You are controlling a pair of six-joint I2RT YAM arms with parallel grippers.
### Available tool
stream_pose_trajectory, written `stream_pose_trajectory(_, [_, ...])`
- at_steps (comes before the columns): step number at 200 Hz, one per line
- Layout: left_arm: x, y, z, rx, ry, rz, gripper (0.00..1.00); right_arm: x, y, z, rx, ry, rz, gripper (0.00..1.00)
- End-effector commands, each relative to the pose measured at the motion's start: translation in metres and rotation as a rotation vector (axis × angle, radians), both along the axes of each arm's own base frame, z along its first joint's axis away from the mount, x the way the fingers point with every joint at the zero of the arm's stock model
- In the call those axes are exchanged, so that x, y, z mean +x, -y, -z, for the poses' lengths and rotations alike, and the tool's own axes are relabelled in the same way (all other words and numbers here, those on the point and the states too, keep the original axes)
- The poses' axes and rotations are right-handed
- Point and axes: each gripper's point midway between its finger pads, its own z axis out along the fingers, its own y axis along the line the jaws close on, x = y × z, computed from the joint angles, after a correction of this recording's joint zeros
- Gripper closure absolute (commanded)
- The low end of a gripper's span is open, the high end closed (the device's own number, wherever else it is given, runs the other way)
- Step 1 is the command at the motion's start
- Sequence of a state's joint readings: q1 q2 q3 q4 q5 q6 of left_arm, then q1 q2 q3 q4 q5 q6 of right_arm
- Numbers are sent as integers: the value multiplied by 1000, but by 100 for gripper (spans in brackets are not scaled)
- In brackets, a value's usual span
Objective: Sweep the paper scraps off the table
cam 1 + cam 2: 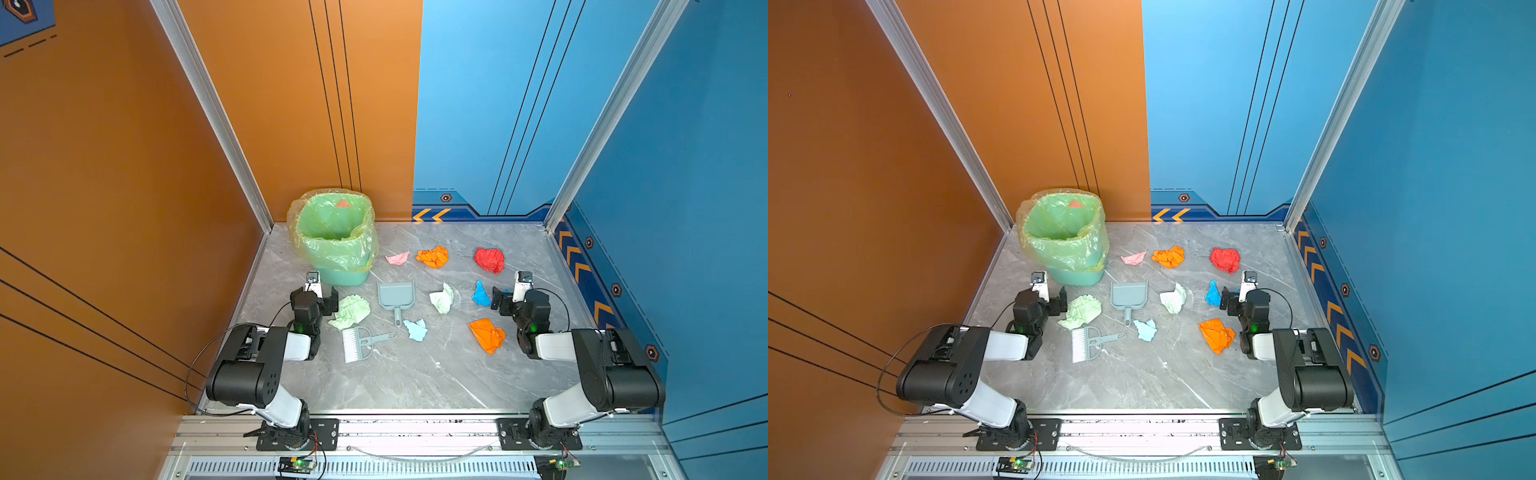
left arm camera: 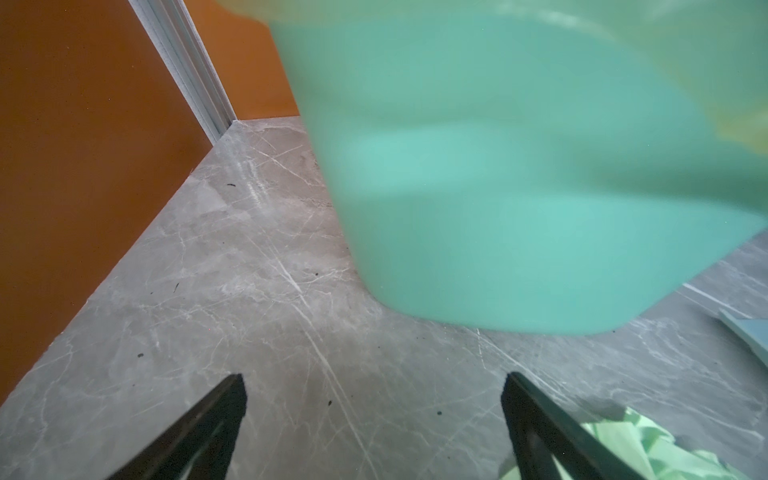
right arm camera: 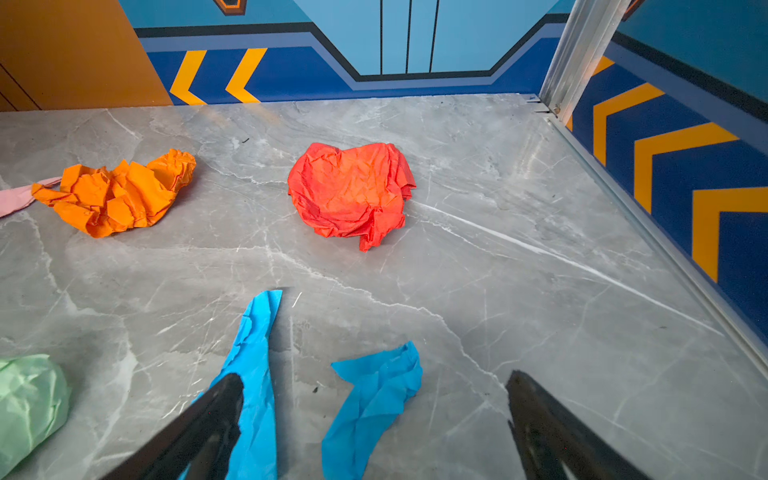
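Several crumpled paper scraps lie on the grey marble table (image 1: 415,382): pink (image 1: 397,258), orange (image 1: 433,256), red (image 1: 489,260), pale green (image 1: 442,298), two bright blue (image 1: 481,294), a second orange (image 1: 487,334), light blue (image 1: 415,329) and a large pale green wad (image 1: 351,311). My left gripper (image 1: 315,300) (image 2: 374,386) is open and empty, low over the table between the bin and the large green wad (image 2: 648,449). My right gripper (image 1: 517,300) (image 3: 374,386) is open too, with two bright blue scraps (image 3: 370,407) lying on the table below its fingers and the red scrap (image 3: 353,191) ahead.
A green bag-lined bin (image 1: 332,237) stands at the back left, close in front of the left gripper (image 2: 498,187). A grey-blue dustpan (image 1: 395,296) and brush (image 1: 359,343) lie mid-table. Orange and blue walls with aluminium rails enclose the table.
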State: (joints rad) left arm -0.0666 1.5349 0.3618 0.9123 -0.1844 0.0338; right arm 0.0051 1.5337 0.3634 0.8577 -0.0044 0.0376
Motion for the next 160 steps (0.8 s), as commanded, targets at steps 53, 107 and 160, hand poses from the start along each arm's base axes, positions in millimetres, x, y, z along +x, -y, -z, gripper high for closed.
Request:
stream_pose_trajectory(53, [-32, 34, -72, 16, 31, 190, 2, 7, -23, -29, 23, -40, -156, 0])
stream_pose_trajectory(107, [-67, 56, -84, 80, -25, 269, 2, -3, -64, -87, 44, -63, -357, 0])
stream_pose_trajectory(160, [-94, 115, -57, 287, -150, 555, 2, -36, -129, -117, 34, -193, -641, 0])
